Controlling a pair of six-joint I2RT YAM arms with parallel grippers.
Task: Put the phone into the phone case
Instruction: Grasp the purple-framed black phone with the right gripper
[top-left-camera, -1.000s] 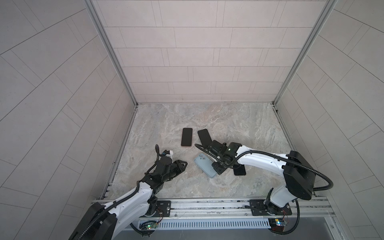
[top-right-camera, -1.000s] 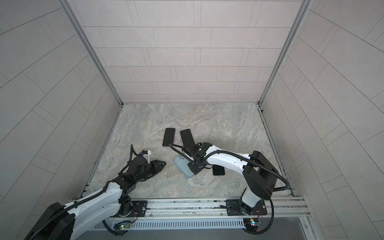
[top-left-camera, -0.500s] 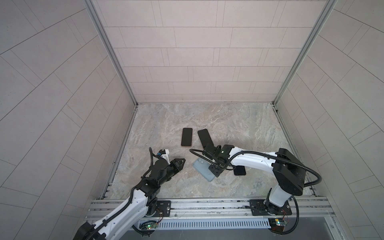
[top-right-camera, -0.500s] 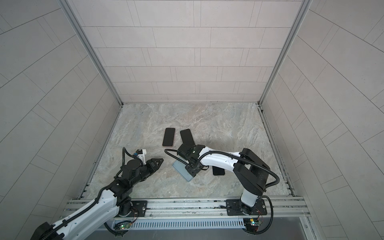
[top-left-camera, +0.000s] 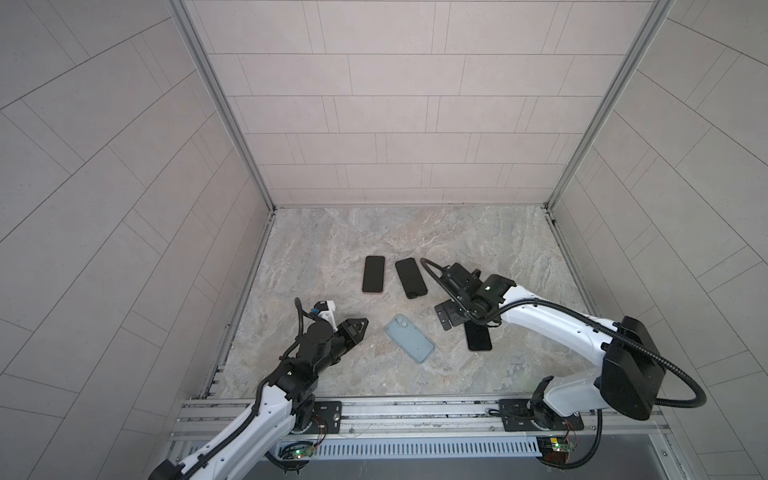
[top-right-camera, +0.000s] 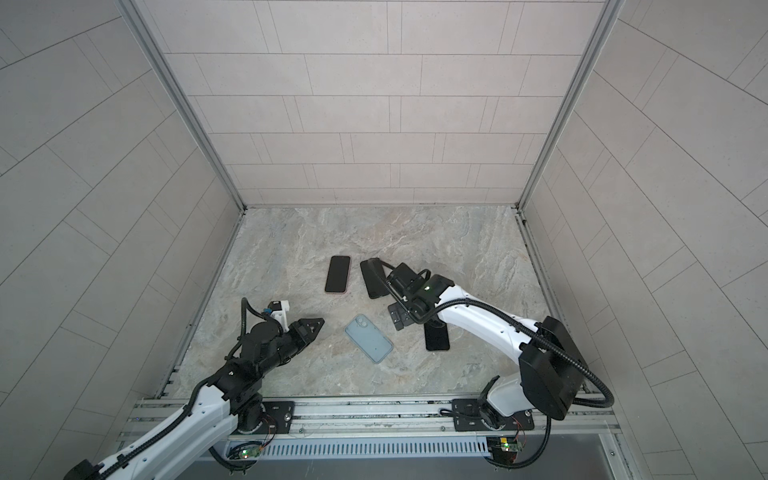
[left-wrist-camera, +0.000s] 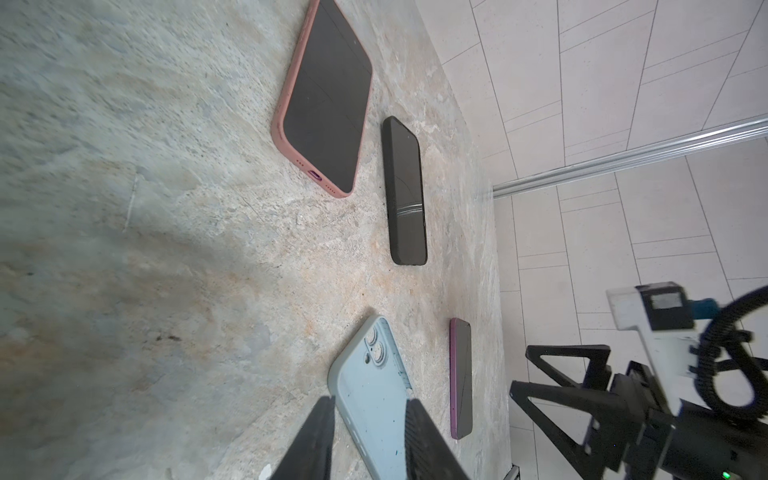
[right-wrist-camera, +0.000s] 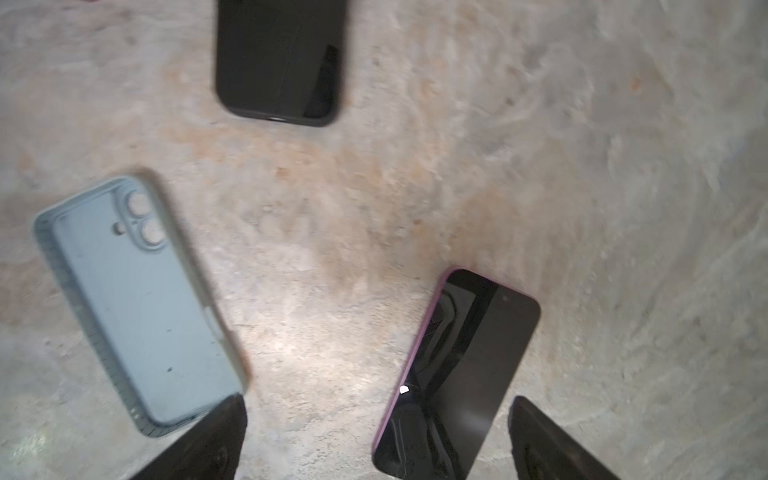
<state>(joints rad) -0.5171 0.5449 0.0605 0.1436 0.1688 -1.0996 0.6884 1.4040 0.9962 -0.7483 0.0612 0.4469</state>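
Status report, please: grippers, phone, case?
Left gripper open, empty. Right gripper open, over purple-edged phone. Blue case empty, flat on table. Nothing between phone and case.

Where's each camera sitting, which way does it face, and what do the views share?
Top views: high above the front rail, looking down at the table; both arms, left tool and right tool show.
Left wrist: on the left arm, looking low across the table at the blue case; its tool and the right arm show.
Right wrist: on the right arm, looking down at the purple-edged phone between its open tool's fingers.
Shared: both wrist views show that case, that phone, the black phone.
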